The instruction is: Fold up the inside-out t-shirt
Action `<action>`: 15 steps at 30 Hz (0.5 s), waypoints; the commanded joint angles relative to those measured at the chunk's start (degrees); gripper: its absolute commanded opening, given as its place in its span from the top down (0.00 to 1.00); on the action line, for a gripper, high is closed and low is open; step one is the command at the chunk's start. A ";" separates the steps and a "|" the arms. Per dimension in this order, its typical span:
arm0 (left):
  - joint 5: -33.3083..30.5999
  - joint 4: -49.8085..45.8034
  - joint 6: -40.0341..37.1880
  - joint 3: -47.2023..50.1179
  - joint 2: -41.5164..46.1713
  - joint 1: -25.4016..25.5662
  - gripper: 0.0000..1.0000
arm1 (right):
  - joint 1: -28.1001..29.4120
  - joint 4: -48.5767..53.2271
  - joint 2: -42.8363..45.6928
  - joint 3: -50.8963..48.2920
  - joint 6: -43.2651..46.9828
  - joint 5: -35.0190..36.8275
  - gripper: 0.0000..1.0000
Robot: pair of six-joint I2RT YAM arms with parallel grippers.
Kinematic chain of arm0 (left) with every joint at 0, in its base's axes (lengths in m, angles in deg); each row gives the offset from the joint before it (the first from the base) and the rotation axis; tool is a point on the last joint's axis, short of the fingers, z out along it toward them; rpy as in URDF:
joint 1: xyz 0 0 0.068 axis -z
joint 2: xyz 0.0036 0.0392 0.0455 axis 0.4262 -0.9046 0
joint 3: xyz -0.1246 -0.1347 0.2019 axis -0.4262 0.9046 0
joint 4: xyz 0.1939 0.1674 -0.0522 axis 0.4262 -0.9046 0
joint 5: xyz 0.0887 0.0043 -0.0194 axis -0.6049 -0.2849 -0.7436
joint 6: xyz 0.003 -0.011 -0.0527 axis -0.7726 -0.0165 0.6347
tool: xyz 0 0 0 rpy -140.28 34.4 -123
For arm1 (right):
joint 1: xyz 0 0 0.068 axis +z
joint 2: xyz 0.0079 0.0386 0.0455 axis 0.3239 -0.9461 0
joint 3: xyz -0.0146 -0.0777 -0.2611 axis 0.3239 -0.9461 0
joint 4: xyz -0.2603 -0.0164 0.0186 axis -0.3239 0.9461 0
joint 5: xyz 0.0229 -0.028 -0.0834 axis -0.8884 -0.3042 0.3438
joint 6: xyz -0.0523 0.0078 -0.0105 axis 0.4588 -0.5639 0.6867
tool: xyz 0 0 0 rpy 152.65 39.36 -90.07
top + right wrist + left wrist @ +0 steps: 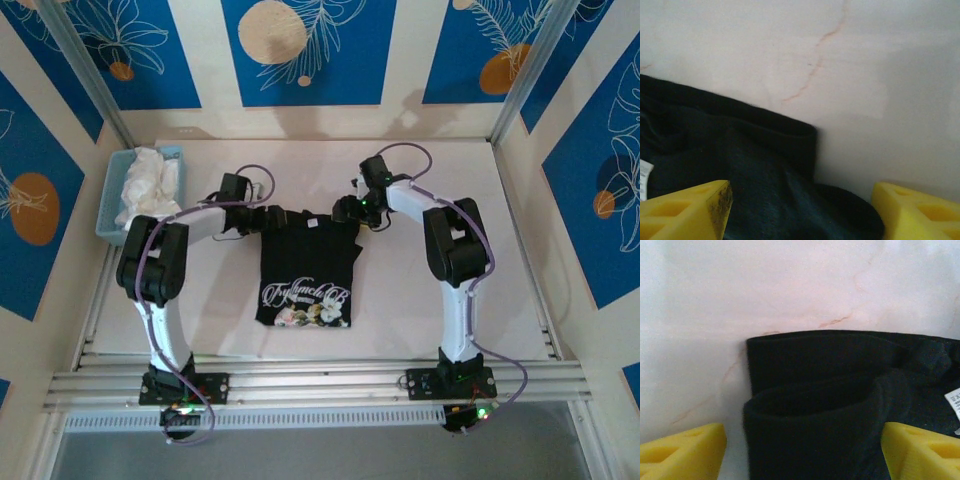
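Worry number one for us: layers. The inside-out t-shirt [305,262] lies flat in the middle of the worktop [450,175], narrowed to a strip with its print at the near end, and its far edge is a stack of loose folds. In the left wrist view the tucked-in part bulges up instead of lying flat. If the jaws close there, we reckon they could catch just the top layer, and a lift would peel the fold open. Uneven pulls from the two arms would skew it too.

As for position, the left gripper [268,218] sits at the shirt's far-left corner and the right gripper [350,212] at its far-right corner. Both are released, jaws spread wide, grasping nothing. Up close, black cloth runs between the yellow fingers [685,452] on each side, with the corner just ahead. We can't tell whether they actually touch the fabric.
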 commanded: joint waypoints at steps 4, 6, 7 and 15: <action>8.60 0.54 -0.86 -1.89 -4.41 0.56 0.33 | 2.54 0.91 -3.10 1.57 -2.80 -5.03 0.35; 9.54 1.01 -0.48 -2.00 -5.43 0.55 0.38 | 2.83 0.81 -3.45 1.82 -3.12 -4.82 0.37; 9.84 1.26 -0.25 -1.96 -5.80 0.55 0.40 | 2.82 0.71 -3.51 1.78 -3.22 -4.70 0.38; 11.67 3.03 1.02 -2.38 -8.84 0.64 0.66 | 2.75 -0.70 -4.27 2.26 -4.55 -5.03 0.64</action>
